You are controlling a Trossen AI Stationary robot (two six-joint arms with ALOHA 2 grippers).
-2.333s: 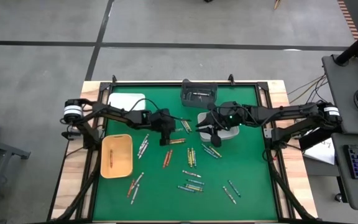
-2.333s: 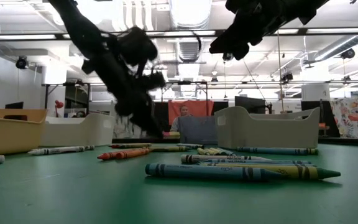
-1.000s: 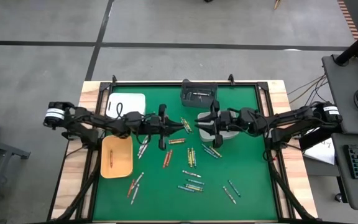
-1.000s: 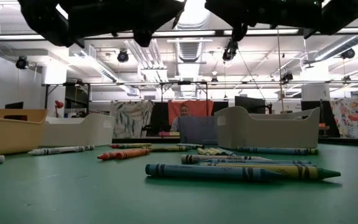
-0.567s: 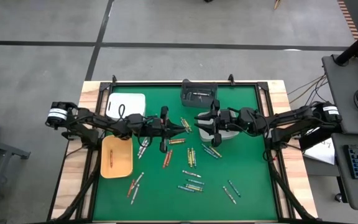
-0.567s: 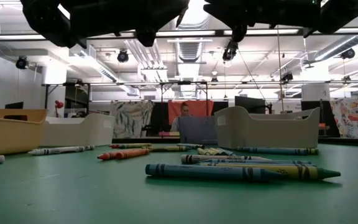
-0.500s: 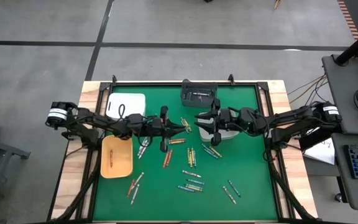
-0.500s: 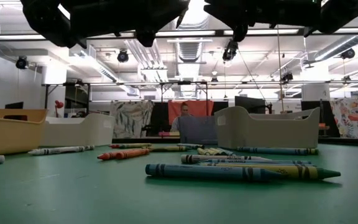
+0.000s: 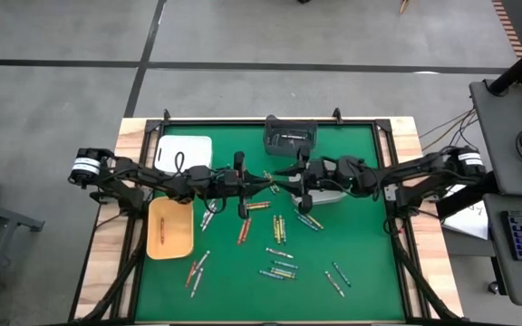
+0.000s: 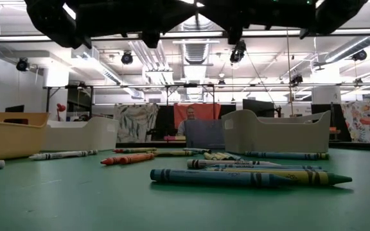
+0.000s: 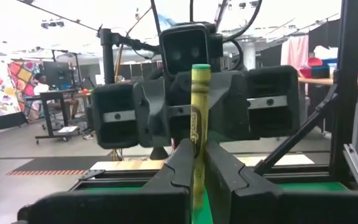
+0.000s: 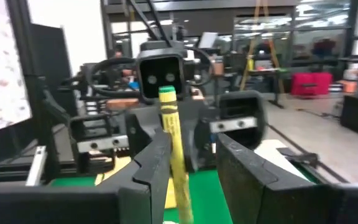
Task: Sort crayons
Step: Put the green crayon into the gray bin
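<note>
The left gripper [image 11: 194,165] is clamped on a thin yellow-green wax crayon [image 11: 198,118], held up over the middle of the picture. The right gripper [image 12: 191,158] faces it with fingers apart around that crayon. If the left lets go too soon, I think it could drop. Other crayons [image 9: 279,228] lie on the green felt table [image 9: 361,272]. Behind is a big bright workshop.

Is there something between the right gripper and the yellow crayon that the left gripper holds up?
Nothing visible. The yellow crayon, clamped upright in the left gripper, already stands between the open fingers of the right gripper, above the green table.
</note>
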